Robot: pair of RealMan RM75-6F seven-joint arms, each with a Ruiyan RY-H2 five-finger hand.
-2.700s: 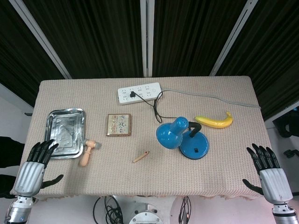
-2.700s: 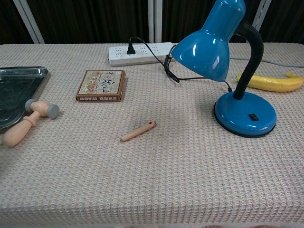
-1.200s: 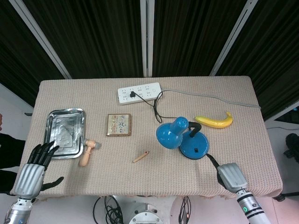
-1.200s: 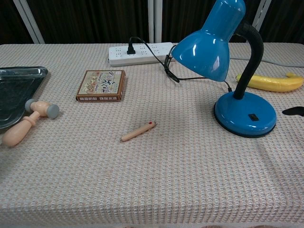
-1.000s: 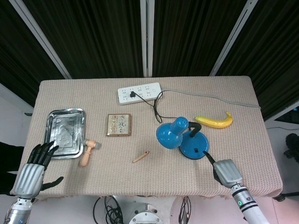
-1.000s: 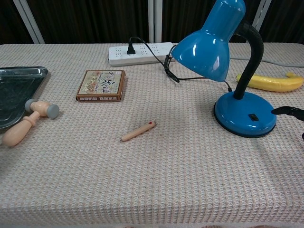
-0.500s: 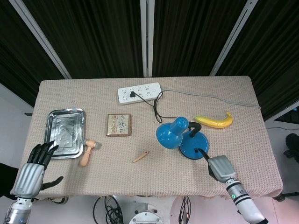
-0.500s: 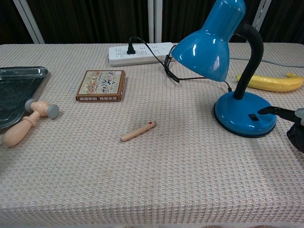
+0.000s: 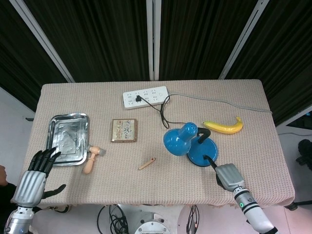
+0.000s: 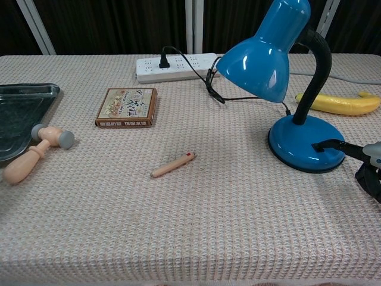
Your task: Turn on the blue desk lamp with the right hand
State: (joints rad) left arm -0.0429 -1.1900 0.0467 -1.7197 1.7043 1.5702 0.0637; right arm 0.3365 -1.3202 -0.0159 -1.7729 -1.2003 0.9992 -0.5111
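From the head view, the blue lamp (image 9: 192, 144) stands near the middle of the bench (image 9: 73, 97), with its round foot on the cloth and its shade leaning off to one side of the foot. The right robot hand (image 9: 225, 174) is just beside the lamp's foot, and one dark finger (image 9: 210, 161) pokes out onto the foot while the rest look tucked in; it holds nothing. The left robot hand (image 9: 38, 169) is far from the lamp, by the bench edge near the metal tray (image 9: 68, 138), with its fingers spread and nothing in them. A banana (image 9: 224, 126) lies near the lamp, behind it and to the right. From the chest view, the lamp (image 10: 286, 77) is tall and its shade is not lit. The finger (image 10: 330, 145) touches the top of the foot, right where the little switch should be, so the switch is hidden. I think the finger could miss the switch and only slide on the smooth foot. If it pushes sideways and not down, the lamp may scoot or tip, because its heavy shade hangs out to one side. The black cord (image 10: 196, 68) to the plug strip (image 10: 172, 67) could then tug.
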